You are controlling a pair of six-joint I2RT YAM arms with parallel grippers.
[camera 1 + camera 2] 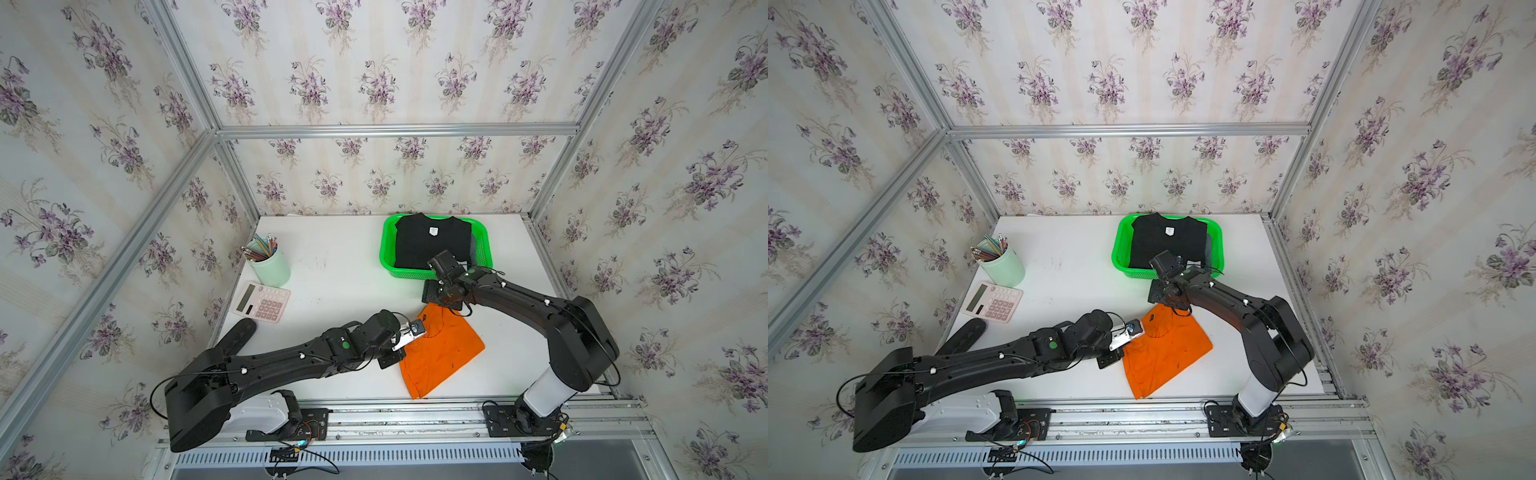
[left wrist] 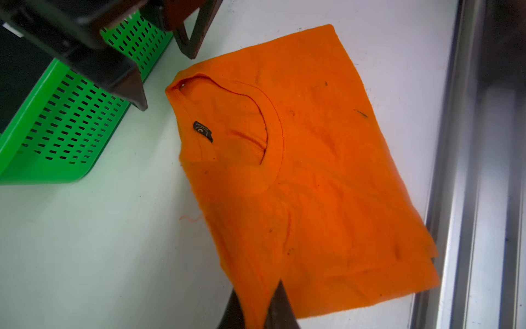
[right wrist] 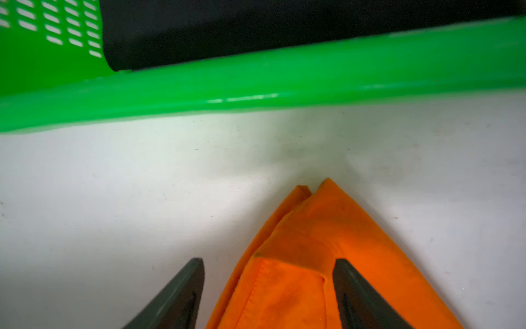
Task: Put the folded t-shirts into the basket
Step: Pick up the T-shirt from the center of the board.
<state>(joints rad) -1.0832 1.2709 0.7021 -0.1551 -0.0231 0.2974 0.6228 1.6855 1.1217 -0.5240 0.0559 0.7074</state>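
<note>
The orange t-shirt (image 1: 446, 353) lies flat on the white counter (image 1: 332, 257), close to the near edge and a bit toward the right side. The left gripper (image 2: 257, 296) is pressed together on the shirt's edge — it pinches the cloth. The right gripper (image 3: 267, 262) is spread wide at the shirt's far corner, with one finger over the bare counter and one over the cloth. The green basket (image 1: 387, 249) sits at the far edge, toward the far right corner, just past that corner of the orange t-shirt but not touching it. The black t-shirt (image 1: 428, 249) lies inside the basket with its small white patch up. A thin grey strip (image 1: 474, 247) peeks out beside it — maybe another shirt underneath, but it is hard to tell.
</note>
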